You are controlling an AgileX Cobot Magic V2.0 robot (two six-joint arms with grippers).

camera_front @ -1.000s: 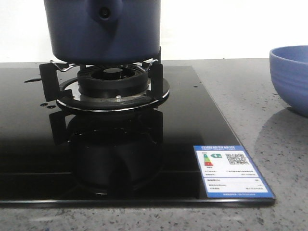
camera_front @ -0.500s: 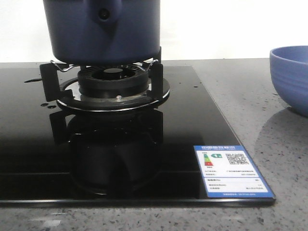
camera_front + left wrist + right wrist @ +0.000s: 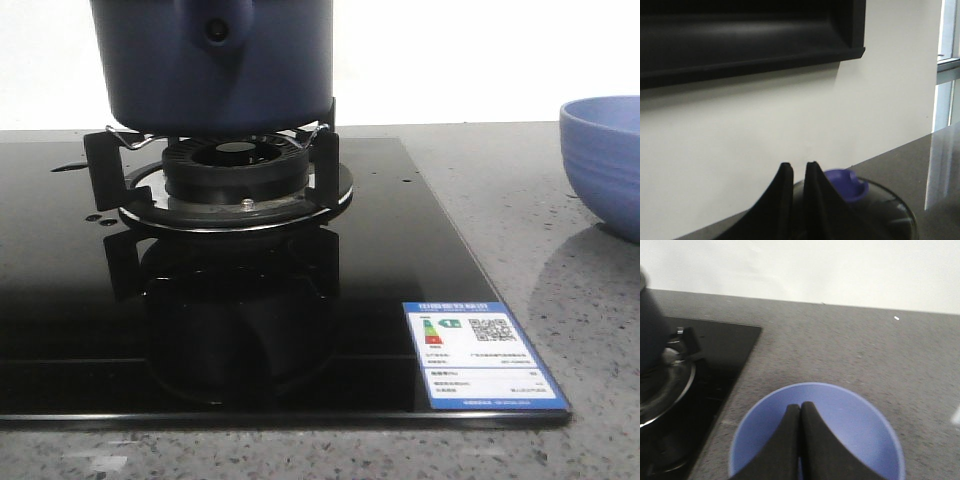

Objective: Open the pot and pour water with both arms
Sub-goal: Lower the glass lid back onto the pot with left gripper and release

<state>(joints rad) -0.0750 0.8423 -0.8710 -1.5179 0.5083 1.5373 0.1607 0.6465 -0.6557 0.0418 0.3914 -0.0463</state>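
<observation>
The dark navy pot (image 3: 215, 60) stands on the burner's supports (image 3: 235, 170); its top is cut off in the front view, and neither gripper shows there. In the left wrist view a dark glass lid (image 3: 885, 212) with a blue knob (image 3: 847, 184) lies under my left gripper (image 3: 799, 169). Its fingers are almost together, with a thin slit and nothing between them, and the knob sits just beside one finger. My right gripper (image 3: 800, 406) is shut and empty, hovering over the light blue bowl (image 3: 855, 425). The pot's side (image 3: 647, 330) shows at that view's edge.
The black glass stove top (image 3: 400, 250) carries a blue-and-white energy label (image 3: 480, 355) at its front right corner. On the grey speckled counter (image 3: 520, 210), right of the stove, stands the light blue bowl (image 3: 605, 160). A white wall runs behind.
</observation>
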